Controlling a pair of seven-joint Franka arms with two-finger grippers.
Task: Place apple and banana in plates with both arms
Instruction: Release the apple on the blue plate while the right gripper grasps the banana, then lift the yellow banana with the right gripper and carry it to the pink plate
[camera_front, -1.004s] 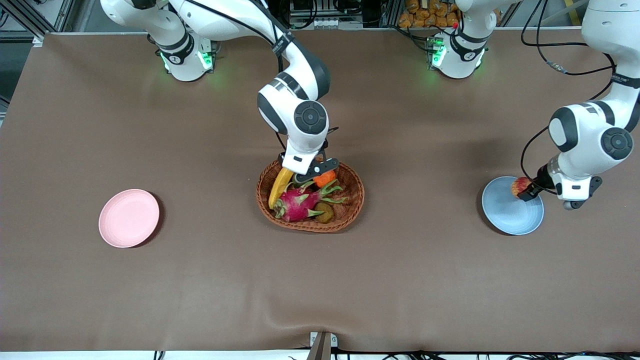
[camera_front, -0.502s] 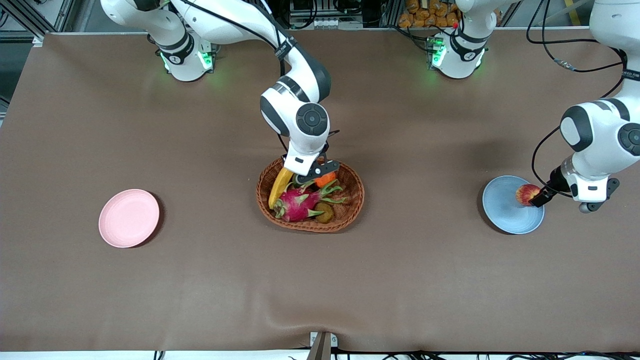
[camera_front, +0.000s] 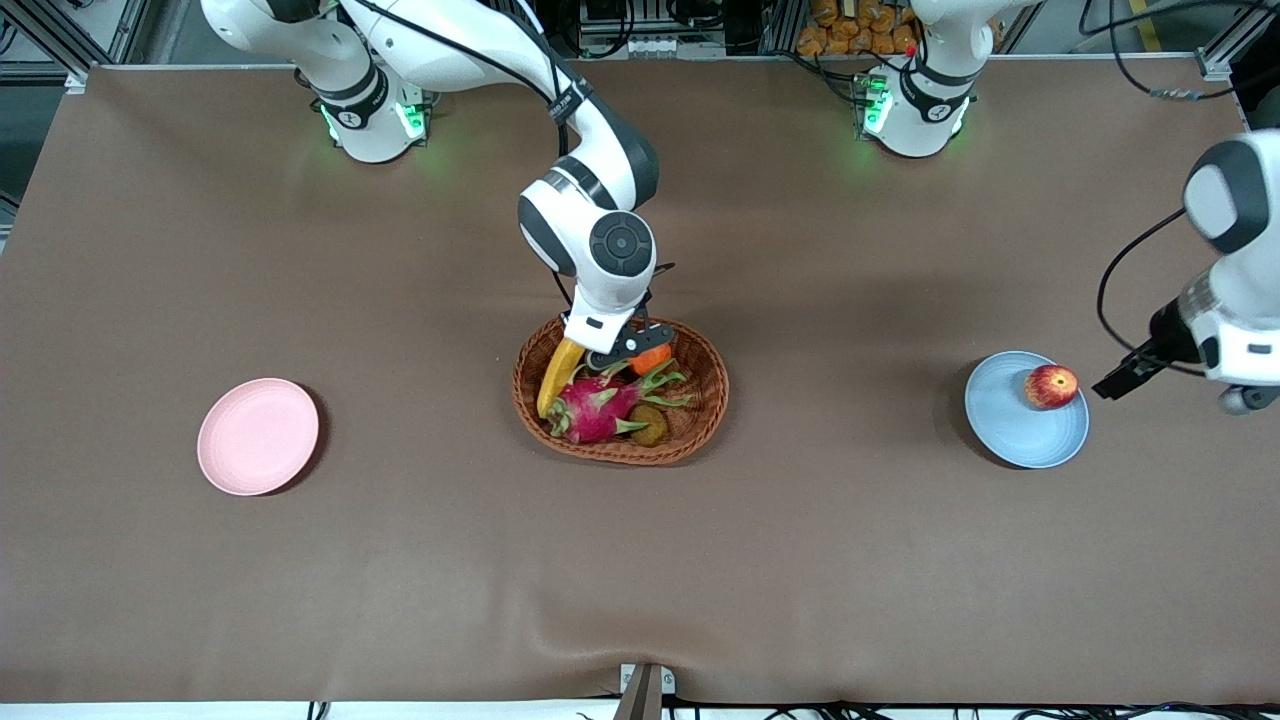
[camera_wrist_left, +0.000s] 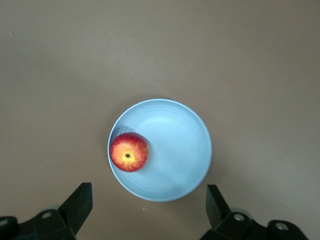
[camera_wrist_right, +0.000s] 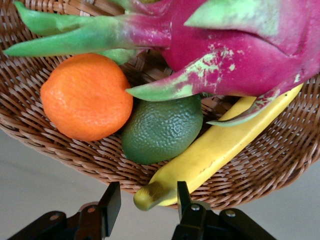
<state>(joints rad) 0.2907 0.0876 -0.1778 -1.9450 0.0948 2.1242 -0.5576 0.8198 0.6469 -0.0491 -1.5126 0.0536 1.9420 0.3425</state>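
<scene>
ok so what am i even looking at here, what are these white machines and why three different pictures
These are two white robot arms bolted at one edge of a brown table. The wide picture comes from a high camera facing them. The other two come from small cameras on each arm's wrist, looking down past its claw.

The left claw is open and holds nothing, beside the light blue plate, where the apple sits near the rim. The right claw is closing on the banana tip at the wicker basket, which also holds an orange, a green citrus fruit and a dragon fruit. The pink plate holds nothing.
</scene>
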